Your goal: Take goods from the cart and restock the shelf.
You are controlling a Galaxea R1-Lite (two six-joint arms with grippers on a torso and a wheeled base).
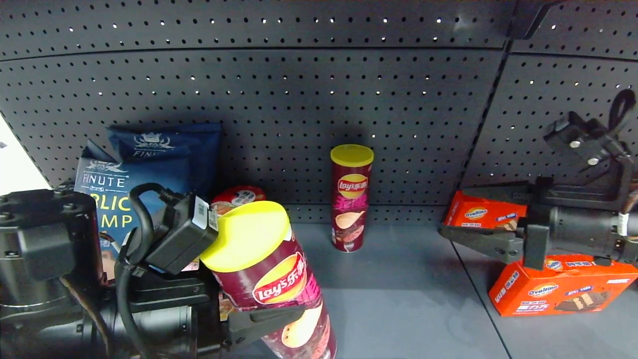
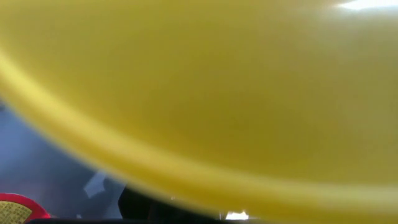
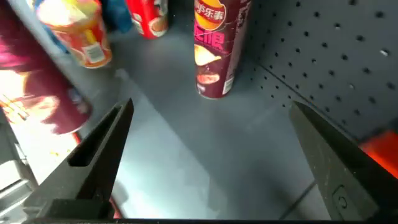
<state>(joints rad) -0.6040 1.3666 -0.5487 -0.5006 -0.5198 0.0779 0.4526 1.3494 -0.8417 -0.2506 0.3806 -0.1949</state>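
A maroon chips can with a yellow lid (image 1: 271,279) is tilted in the air at the shelf's front left, and my left gripper (image 1: 259,319) is shut on its lower body. Its lid (image 2: 236,87) is pressed close to the left wrist camera. A second, identical can (image 1: 351,199) (image 3: 217,50) stands upright at the back of the grey shelf (image 1: 398,299), against the pegboard. My right gripper (image 1: 473,214) (image 3: 211,155) hangs open with nothing between its fingers, to the right of the standing can and over the orange boxes.
Blue snack bags (image 1: 144,169) lean at the back left, with a red-lidded cup (image 1: 238,195) beside them. Two orange boxes (image 1: 563,289) lie at the right under the right arm. Bare shelf floor lies between the standing can and the boxes.
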